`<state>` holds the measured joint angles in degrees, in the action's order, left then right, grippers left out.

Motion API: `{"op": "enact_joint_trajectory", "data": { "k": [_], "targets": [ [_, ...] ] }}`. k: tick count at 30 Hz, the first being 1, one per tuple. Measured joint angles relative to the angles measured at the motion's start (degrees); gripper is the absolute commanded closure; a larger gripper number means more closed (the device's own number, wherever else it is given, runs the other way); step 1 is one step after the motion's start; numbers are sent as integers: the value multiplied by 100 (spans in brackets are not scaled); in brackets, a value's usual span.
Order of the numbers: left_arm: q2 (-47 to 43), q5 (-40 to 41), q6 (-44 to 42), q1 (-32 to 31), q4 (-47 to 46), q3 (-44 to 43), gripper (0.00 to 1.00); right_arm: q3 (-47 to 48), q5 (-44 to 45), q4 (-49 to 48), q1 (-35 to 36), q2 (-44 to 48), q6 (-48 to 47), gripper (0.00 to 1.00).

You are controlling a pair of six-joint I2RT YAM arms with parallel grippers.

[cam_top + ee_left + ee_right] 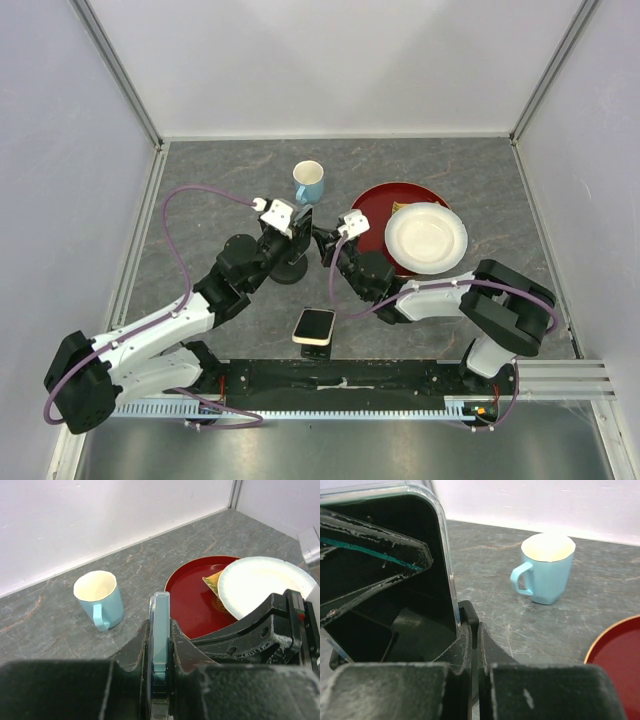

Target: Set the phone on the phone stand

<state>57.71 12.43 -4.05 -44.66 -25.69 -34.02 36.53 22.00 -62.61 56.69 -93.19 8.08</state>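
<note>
The cream-cased rectangular phone lies near the table's front edge between the arm bases, well apart from both grippers. The left gripper is clamped on the thin rim of an upright dark-screened, clear-edged slab. The right gripper, its fingers drawn to a slit with a small black tab seen between them, sits just beside that slab's edge. To the left the grey stone-patterned tabletop lies open, while a pale blue mug and a round red tray stand close behind.
</note>
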Motion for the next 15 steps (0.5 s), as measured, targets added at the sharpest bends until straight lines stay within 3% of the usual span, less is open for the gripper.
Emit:
{"op": "enact_joint_trajectory", "data": {
  "k": [8, 13, 14, 15],
  "targets": [
    [48, 286, 234, -127, -332, 149, 98, 192, 1394, 197, 603, -11, -431, 100],
    [66, 365, 297, -140, -444, 197, 98, 267, 1600, 310, 713, -11, -540, 100],
    [63, 389, 299, -140, -448, 201, 98, 275, 1565, 337, 715, -7, -568, 96],
    [59, 442, 289, -140, -444, 208, 98, 264, 1467, 339, 719, 24, -577, 84]
  ]
}}
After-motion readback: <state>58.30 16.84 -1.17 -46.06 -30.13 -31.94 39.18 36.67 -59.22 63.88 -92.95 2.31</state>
